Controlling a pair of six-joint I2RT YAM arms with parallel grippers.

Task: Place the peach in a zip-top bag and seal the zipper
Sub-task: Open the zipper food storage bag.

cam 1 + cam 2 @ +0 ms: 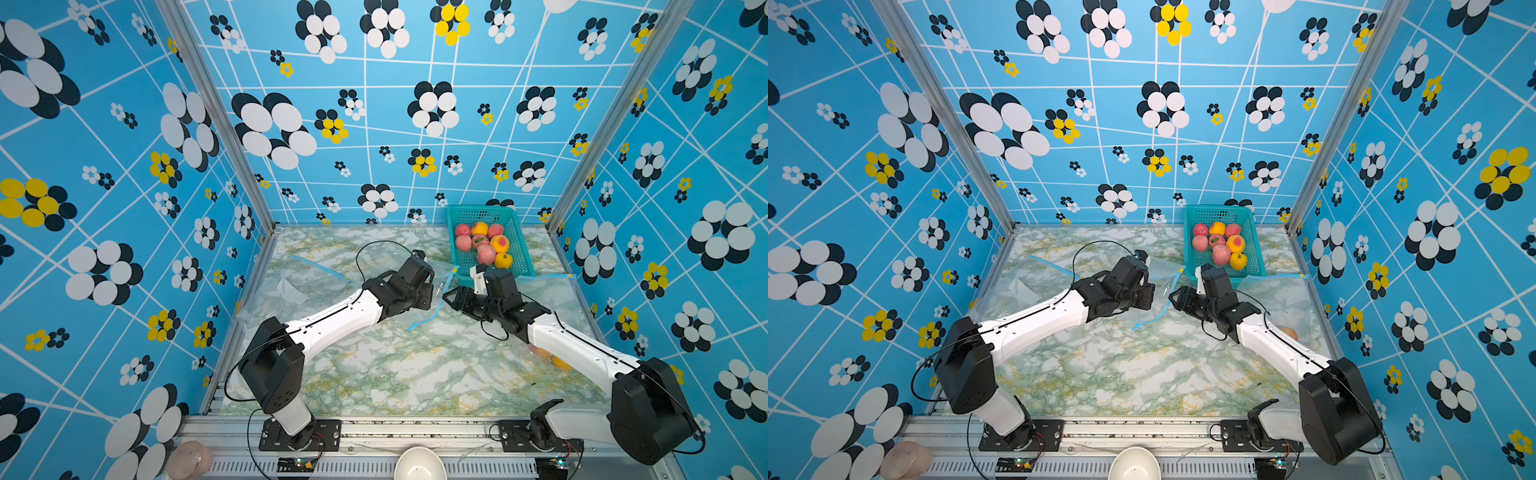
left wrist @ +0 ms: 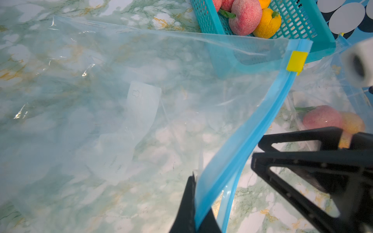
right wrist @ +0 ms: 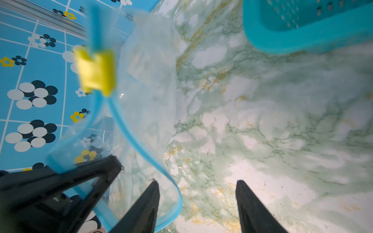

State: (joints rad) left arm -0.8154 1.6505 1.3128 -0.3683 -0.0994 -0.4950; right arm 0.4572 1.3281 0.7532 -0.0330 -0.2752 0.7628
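my left claw (image 2: 199,203) clamps the zipper edge (image 2: 257,133) of the empty zip-top bag (image 2: 141,100), my right claw (image 3: 198,193) gapes empty; peach (image 1: 485,253) in basket (image 1: 523,249), bagging and sealing outstanding.

Lighting bright, even; shadows soft. Top views sharp, fisheye bend at edges. Left wrist: glare specks on bag (image 2: 84,72). Right wrist: yellow slider (image 3: 94,70) v. blurred, out of focus.

Zip-top bag (image 2: 101,60): clear glossy plastic film w/ smooth blue zip strip (image 2: 252,131). Basket (image 2: 302,22): perforated plastic. Peaches (image 2: 245,18) in basket: matt, fuzzy. Table (image 1: 395,374) under basket: polished marble-look.
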